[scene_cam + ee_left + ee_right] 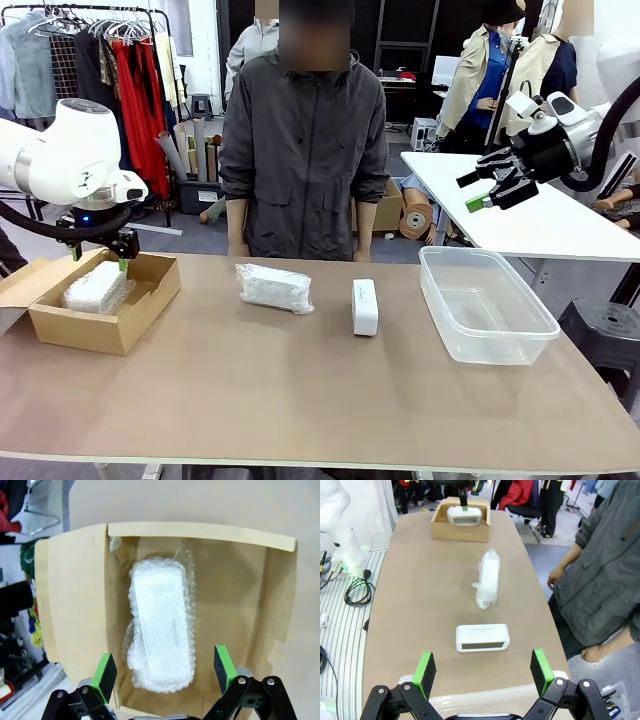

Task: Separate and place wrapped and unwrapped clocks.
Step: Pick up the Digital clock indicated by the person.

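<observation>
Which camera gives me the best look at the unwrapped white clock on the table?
The right wrist view: the unwrapped clock sits near centre, its display face turned to the camera. The front view shows its narrow side, farther off. The left wrist view looks at a wrapped clock in the cardboard box.

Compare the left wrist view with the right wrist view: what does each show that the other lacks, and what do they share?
Left wrist view adds: the cardboard box's bare inner floor, close up. Right wrist view adds: the open right gripper, the bare clock, a second wrapped clock on the table, the person. Both: the boxed wrapped clock, with the open left gripper above it.
</observation>
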You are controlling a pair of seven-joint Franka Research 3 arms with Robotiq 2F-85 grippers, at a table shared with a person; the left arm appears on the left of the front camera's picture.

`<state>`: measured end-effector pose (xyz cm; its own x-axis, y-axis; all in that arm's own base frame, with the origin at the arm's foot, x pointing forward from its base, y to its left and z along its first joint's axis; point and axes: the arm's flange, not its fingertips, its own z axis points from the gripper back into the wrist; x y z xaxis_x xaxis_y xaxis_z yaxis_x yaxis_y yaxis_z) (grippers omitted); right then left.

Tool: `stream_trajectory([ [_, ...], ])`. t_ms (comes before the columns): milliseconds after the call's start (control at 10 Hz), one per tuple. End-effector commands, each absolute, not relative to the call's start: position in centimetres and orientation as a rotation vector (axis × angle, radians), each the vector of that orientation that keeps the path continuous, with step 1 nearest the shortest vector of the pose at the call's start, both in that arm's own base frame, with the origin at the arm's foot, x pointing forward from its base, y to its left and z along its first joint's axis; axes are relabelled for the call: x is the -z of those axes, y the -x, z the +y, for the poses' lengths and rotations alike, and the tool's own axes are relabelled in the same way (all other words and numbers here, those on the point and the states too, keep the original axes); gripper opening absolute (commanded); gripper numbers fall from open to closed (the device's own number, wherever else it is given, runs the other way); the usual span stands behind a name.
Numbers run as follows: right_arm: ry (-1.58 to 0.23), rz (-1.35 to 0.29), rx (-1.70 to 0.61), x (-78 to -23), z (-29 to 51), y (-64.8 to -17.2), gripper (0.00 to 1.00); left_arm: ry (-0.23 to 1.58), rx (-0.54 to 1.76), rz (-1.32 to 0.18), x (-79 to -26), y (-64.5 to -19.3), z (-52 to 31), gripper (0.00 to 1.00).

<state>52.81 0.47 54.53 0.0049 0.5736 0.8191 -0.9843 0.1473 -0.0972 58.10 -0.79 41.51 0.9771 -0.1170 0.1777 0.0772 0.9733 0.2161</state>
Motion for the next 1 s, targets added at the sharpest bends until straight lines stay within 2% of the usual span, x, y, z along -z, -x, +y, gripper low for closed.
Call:
stream_trajectory([
  [0, -0.614, -0.864, -1.350, -54.7, 0.6, -52.7, 1.00, -0.118, 0.243, -0.258, -43.7, -57.0, -1.2, 1.00],
  [500, -0.614, -0.864, -1.350, -54.7, 0.6, -52.7, 1.00, 0.265, 0.795, -0.381, -51.5, -53.8, -3.8, 1.00],
  [700, -0.614, -0.864, -1.350, -54.7, 0.6, -52.7, 1.00, 0.333, 1.042, -0.504, -53.7, -52.9, -4.2, 1.00],
  [900, -0.614, -0.864, -1.350, -54.7, 0.6, -52.7, 1.00, 0.250, 1.234, -0.616, -54.0, -52.7, -4.8, 1.00],
])
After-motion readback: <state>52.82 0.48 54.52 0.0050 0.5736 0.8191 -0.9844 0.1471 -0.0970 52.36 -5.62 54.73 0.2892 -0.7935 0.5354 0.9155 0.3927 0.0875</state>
